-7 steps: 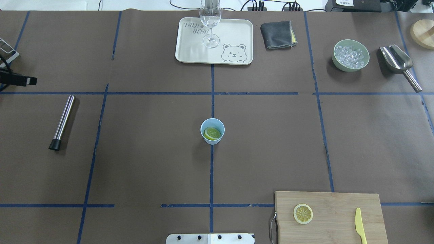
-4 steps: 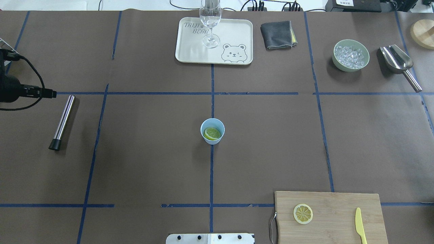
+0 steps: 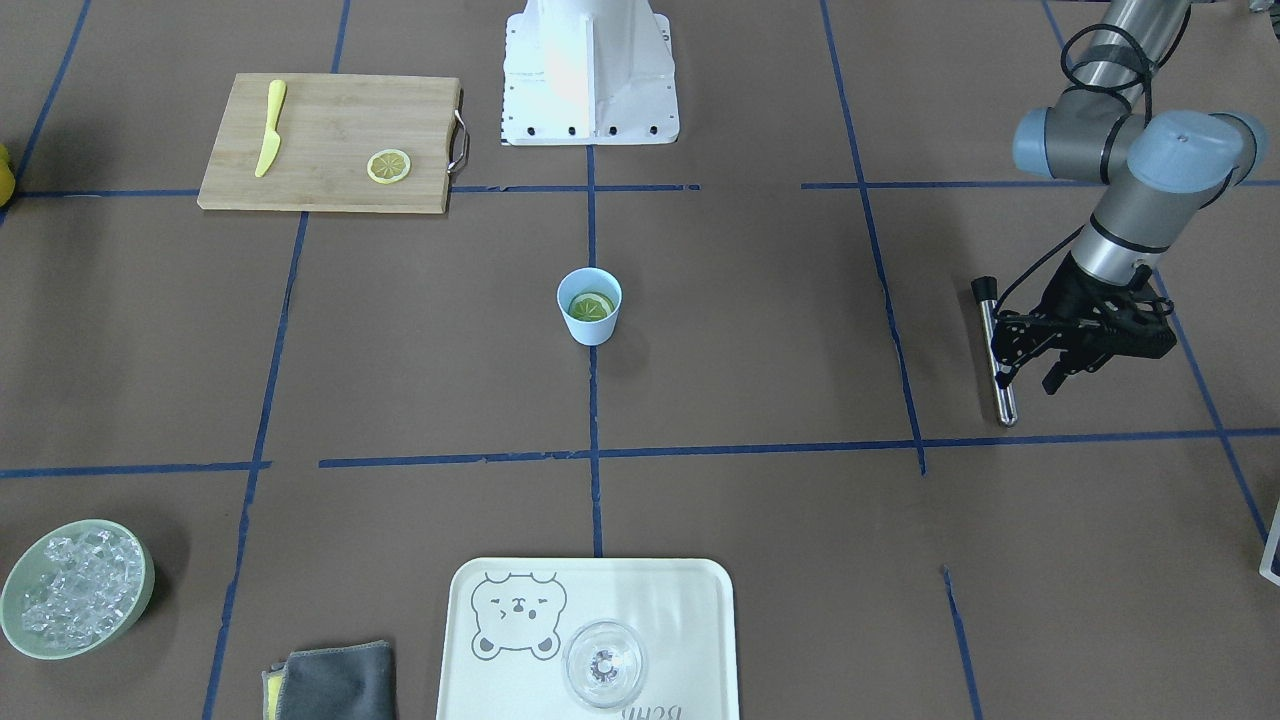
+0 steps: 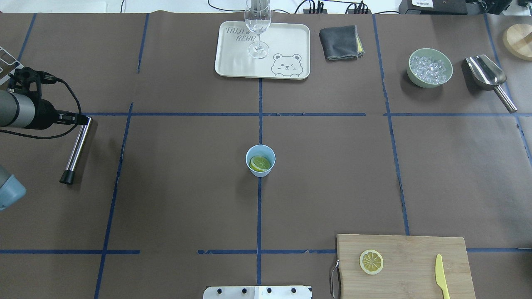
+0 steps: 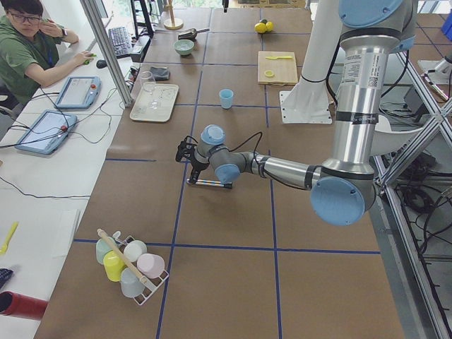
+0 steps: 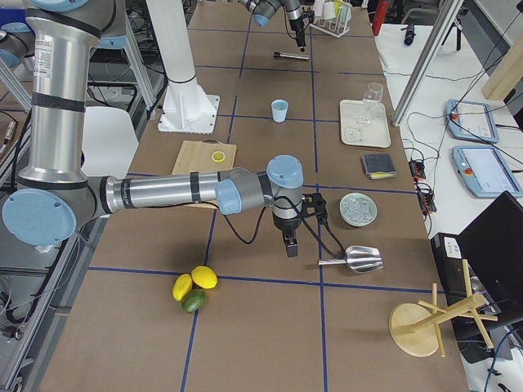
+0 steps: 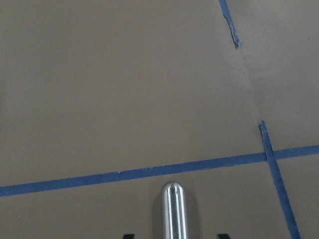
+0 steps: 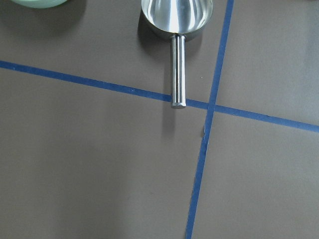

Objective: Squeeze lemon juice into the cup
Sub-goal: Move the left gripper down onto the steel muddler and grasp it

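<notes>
Cup (image 4: 260, 161) stands upright at table ctr on the blue tape line, w/ one lemon slice (image 4: 260, 163) inside it, a bit tilted, below the rim. It looks greenish-yellow in there. 2nd slice (image 4: 371, 261) lies flat on the cutting board (image 4: 415, 257) at the robot's near right. A yellow knife (image 4: 441, 276) lies on the same board toward its right end, apart from the slice. Left gripper (image 3: 1028, 378) is well off to the robot's left, far from the cup. It points down over the silver end of a metal rod (image 4: 77, 147) that lies on the table w/ its black cap toward the robot. Jaws are parted: in the wrist view the two fingertips (image 7: 128, 236) show at the bottom edge either side of the rod's rounded tip, w/ a gap on both sides and nothing clamped. They don't touch the table. Right gripper (image 6: 291, 247) shows only in the side views, hanging low over the table on the robot's right, near the steel scoop (image 6: 359, 260) and the green bowl of ice (image 6: 358, 208). Its opening can't be told; its wrist cam shows just the scoop, the bowl's edge and tape lines, no fingers. At the far side sits a bear-print tray (image 4: 291, 41) w/ a stemmed glass (image 4: 257, 25) standing on it, and a folded grey cloth (image 4: 340, 42) just right of the tray.
</notes>
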Motion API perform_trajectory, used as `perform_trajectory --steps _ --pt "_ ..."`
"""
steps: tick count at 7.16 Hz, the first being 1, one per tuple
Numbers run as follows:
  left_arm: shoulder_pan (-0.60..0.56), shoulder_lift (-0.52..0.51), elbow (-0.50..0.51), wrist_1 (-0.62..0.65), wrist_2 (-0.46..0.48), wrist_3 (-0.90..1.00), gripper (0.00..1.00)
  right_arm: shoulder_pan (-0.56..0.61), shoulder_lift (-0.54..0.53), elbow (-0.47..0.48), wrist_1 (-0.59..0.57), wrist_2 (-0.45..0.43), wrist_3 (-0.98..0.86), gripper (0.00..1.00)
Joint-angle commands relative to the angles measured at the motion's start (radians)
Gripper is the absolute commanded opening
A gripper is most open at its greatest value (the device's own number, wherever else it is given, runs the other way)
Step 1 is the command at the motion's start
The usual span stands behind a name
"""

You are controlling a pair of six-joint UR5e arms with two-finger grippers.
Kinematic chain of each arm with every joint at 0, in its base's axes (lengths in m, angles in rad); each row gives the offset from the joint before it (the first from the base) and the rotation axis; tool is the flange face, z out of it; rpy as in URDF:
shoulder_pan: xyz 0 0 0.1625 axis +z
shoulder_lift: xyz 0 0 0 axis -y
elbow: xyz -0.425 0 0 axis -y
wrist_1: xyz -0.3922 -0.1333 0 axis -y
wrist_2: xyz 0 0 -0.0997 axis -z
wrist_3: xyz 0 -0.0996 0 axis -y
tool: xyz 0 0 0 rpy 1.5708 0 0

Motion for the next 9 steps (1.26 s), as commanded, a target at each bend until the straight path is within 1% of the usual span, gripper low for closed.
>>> perform_trajectory --steps 1,7,8,9 --pt "0.003 -0.034 0.059 -0.003 0.001 0.053 0.64 0.001 0.000 0.000 0.000 0.000 0.000 1.00" --pt "0.040 -0.040 0.082 -0.006 0.001 0.064 0.63 0.001 0.000 -0.002 0.000 -0.002 -0.002 1.00" --pt "0.041 -0.040 0.082 -0.006 0.001 0.064 0.58 0.001 0.000 -0.002 0.000 -0.002 -0.002 1.00" --pt "0.041 -0.037 0.084 -0.006 0.001 0.064 0.48 0.001 0.001 -0.002 0.000 -0.002 -0.002 1.00"
